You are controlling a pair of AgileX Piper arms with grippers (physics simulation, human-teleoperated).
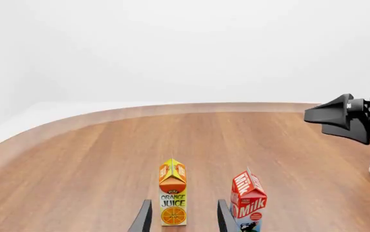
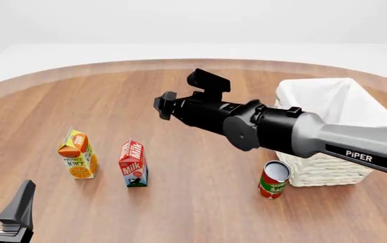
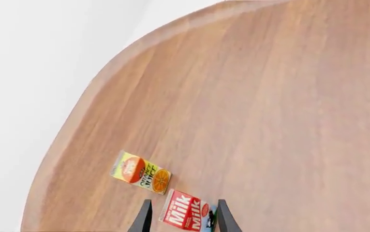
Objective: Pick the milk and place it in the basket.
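We see a round-edged wooden table (image 2: 200,197) set against a plain white surround. At the table's right stands the basket (image 2: 328,126), woven cream wicker with a white cloth liner; no object shows in the part of its interior that is visible. A red can (image 2: 273,179) stands upright just beside the basket's near corner. Toward the left, the milk (image 2: 133,164) stands upright on the bare wood — untouched — just beside the orange juice carton (image 2: 78,154), which stands to its left. The right gripper (image 2: 165,105) hangs above the table's middle, well above the milk; in its wrist view the fingers (image 3: 144,220) are spread, framing the milk below without contact. The left gripper (image 2: 1,205) sits at the near left edge, its fingers (image 1: 143,218) apart — holding nothing.
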